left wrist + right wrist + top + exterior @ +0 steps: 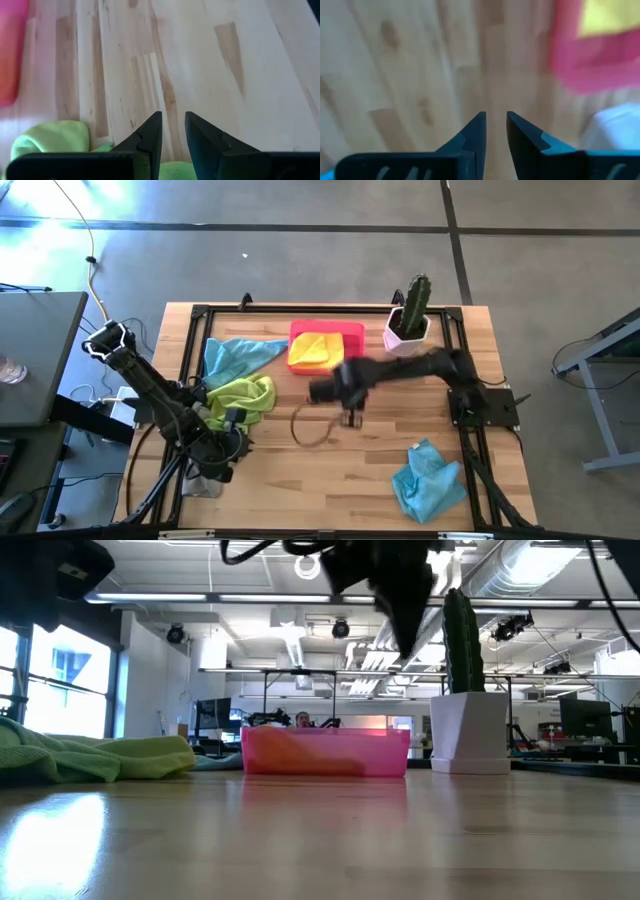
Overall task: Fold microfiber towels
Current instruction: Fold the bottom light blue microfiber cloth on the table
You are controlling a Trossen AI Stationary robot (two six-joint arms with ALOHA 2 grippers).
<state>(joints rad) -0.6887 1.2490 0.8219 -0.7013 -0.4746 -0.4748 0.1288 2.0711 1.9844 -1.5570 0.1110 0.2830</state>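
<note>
The main risk from here is a poor pick. The right pincer (350,418) hangs over bare wood in the middle of the counter (330,470), holding nothing, and its arm looks smeared as if mid-swing. If it comes down fast on a crumpled cloth it may pinch several layers at once, or drag the whole heap rather than a single corner. The light blue towel (428,478) near the counter's front right corner lies bunched, with no clean edge showing, so a blind grab there would likely lift a wad. A swing toward the back edge could also clip the potted cactus (410,315) or the pink tray (326,345), which holds the yellow towel (312,350).

The right arm reaches from its base at the right edge across to the counter's middle, wrist bent downward. Its fingers (472,135) stand narrowly apart with only wood between them.

The left arm is folded low at the left edge, its pincer (173,131) resting just over the lime green towel (242,398). The jaws are narrowly parted and grip nothing, green cloth showing below the tips. A second light blue towel (235,355) lies just behind the green one, touching it, toward the back left corner.
</note>
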